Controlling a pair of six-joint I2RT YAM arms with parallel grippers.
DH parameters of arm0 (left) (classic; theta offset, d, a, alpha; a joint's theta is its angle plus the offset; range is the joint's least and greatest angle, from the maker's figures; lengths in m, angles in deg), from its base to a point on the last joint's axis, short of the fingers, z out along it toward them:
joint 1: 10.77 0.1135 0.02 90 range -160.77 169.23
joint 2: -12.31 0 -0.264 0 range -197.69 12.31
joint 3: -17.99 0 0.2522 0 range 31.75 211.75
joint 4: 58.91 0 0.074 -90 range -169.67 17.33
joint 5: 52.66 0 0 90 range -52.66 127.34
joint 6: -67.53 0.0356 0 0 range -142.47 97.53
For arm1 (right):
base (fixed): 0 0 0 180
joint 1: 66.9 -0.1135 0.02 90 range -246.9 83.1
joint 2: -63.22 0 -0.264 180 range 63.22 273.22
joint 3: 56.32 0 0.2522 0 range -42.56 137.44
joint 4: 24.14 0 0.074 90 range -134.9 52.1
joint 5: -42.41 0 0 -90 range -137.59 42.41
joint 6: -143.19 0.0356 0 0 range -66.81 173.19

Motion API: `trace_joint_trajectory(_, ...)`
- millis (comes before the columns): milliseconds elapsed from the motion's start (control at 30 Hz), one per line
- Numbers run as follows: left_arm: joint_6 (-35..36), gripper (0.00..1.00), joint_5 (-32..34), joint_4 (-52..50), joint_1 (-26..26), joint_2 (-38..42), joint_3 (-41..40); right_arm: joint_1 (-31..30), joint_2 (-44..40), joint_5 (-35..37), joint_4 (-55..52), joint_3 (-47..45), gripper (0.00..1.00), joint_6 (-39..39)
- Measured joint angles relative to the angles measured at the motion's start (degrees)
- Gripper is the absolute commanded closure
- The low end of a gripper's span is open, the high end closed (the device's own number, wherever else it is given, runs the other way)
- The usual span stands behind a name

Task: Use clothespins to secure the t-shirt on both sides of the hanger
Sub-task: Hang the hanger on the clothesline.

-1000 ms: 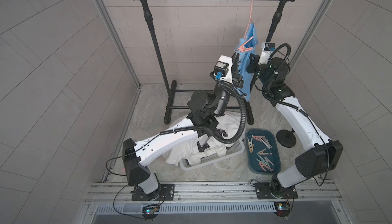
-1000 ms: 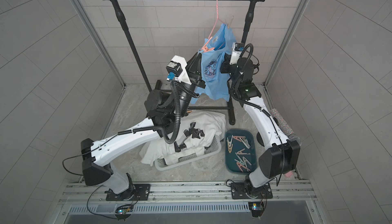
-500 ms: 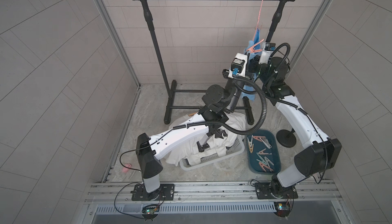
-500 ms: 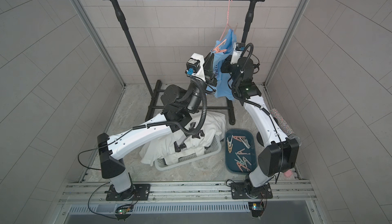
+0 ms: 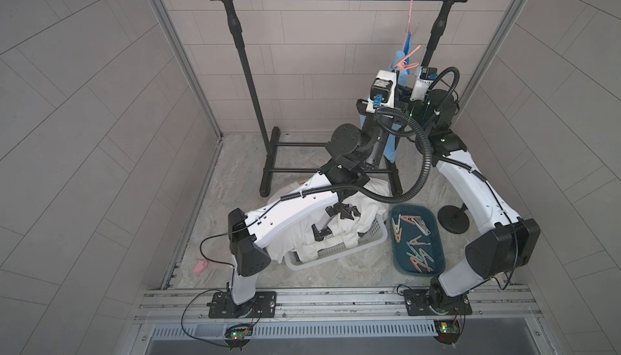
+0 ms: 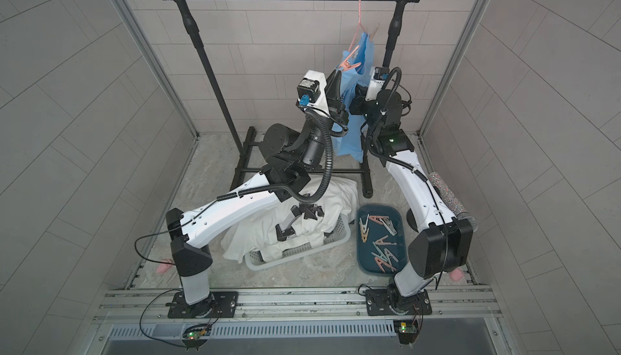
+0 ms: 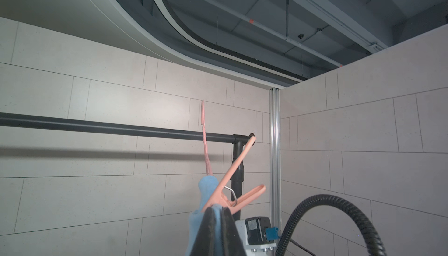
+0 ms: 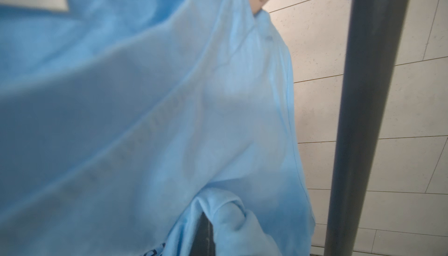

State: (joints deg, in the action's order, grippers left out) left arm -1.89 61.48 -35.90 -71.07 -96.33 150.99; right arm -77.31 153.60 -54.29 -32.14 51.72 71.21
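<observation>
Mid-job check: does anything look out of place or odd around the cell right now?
Yes. A small pink thing lies beside the left arm's base, far from the tray of clothespins; possibly a dropped pin, too small to tell. White clothes spill over the basket rim.

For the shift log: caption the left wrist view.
Left gripper shut on the blue t-shirt beside the clipped peach clothespin; pink hanger hook raised above the black rail.
</observation>
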Motion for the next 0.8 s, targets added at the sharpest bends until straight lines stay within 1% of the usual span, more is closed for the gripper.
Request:
trace_joint_trajectory(200, -0.1, 1.0, 0.3, -2.3, 0.7, -2.1, 1.4, 0.3, 0.0, 0.0, 0.2, -1.3, 1.0, 0.3)
trace_joint_trajectory(433, -0.1, 1.0, 0.7, -4.2, 1.0, -2.6, 3.1, 0.3, -0.1, -0.2, 0.4, -6.7, 1.0, 0.7)
trace_joint_trajectory(567, 0.1, 1.0, 1.0, -5.6, 1.2, -4.4, 6.2, 0.4, -0.2, -0.3, 0.0, -8.5, 1.0, 0.7)
trace_joint_trajectory(733, -0.2, 1.0, 1.0, -5.7, 1.2, -4.4, 4.8, 0.8, -2.8, -0.3, 0.2, -12.4, 1.0, 0.7)
trace_joint_trajectory(767, -0.4, 1.0, 1.0, -5.4, 1.2, -4.3, 3.9, 0.9, -3.5, -0.3, 0.2, -13.3, 0.97, 0.7)
trace_joint_trajectory(800, -0.5, 1.0, 1.0, -5.2, 1.2, -4.2, 3.1, 1.1, -4.2, -0.3, 0.2, -14.1, 0.89, 0.7)
